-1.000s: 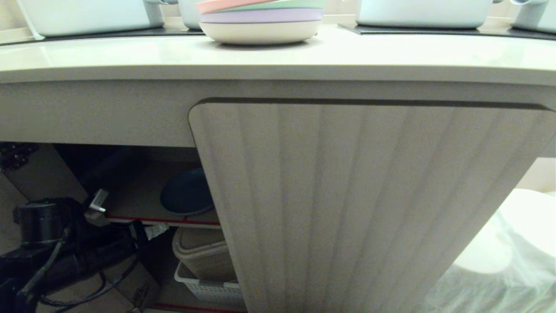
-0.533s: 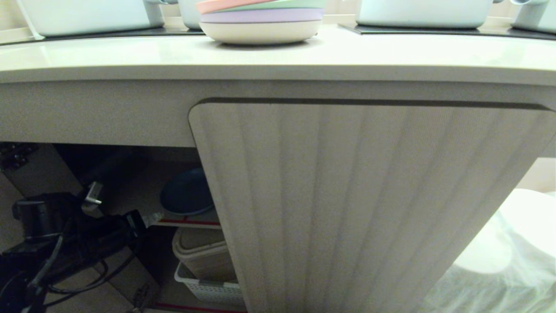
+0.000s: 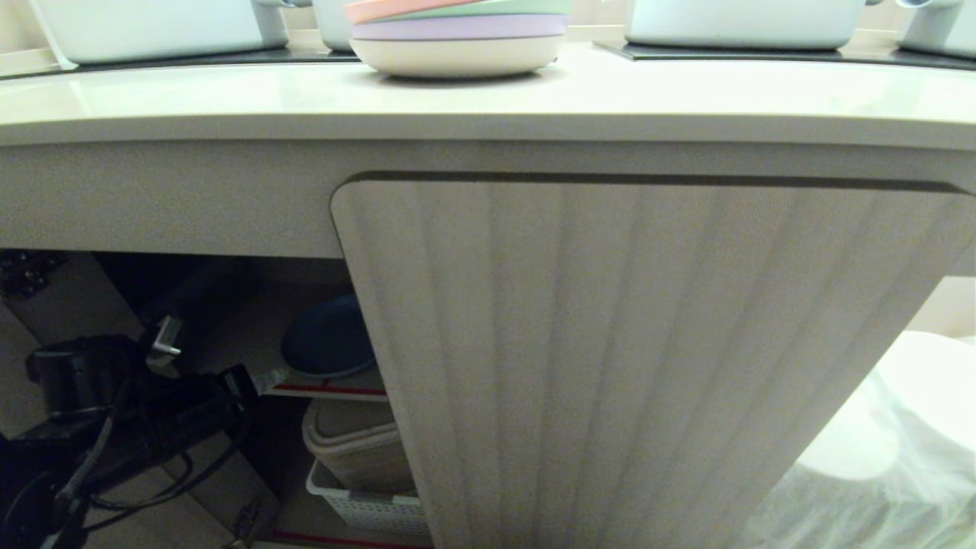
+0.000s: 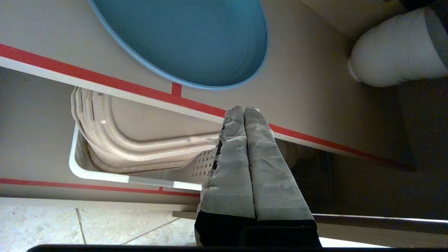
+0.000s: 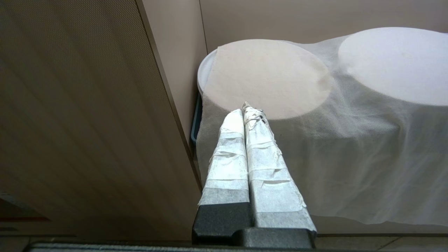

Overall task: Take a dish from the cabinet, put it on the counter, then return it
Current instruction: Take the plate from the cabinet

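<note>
Head view: The counter (image 3: 488,99) runs across the top, its rounded front edge toward the camera. On it, far centre, stands a stack of pastel plates (image 3: 457,34), pink on top. White containers (image 3: 152,27) sit on black panels to left and right. Below, the cabinet (image 3: 175,198) has its right door (image 3: 633,358) closed, ribbed and round-cornered. The left bay is open. On the inner shelf (image 3: 328,390), edged in red, lies the dish (image 3: 328,339), partly hidden behind the closed door's edge. Under the shelf a white perforated basket (image 3: 366,507) holds beige items. The left arm (image 3: 114,412), black with cables, reaches into the open bay at lower left; its fingertip end lies near the shelf edge, left of the dish. A white cloth-covered object (image 3: 900,442) stands at lower right.

Left wrist view: The left gripper (image 4: 244,112) is closed, fingers pressed together, holding nothing. Its tips lie over the shelf's red edge, near the dish (image 4: 189,38) but not touching it. The dish rests flat on the shelf, empty. The basket (image 4: 105,171) sits below. A stack of white bowls (image 4: 392,56) shows far inside.

Right wrist view: The right gripper (image 5: 245,110) is closed and empty, beside the closed door (image 5: 80,122), pointing toward round shapes under white cloth (image 5: 350,140).
</note>
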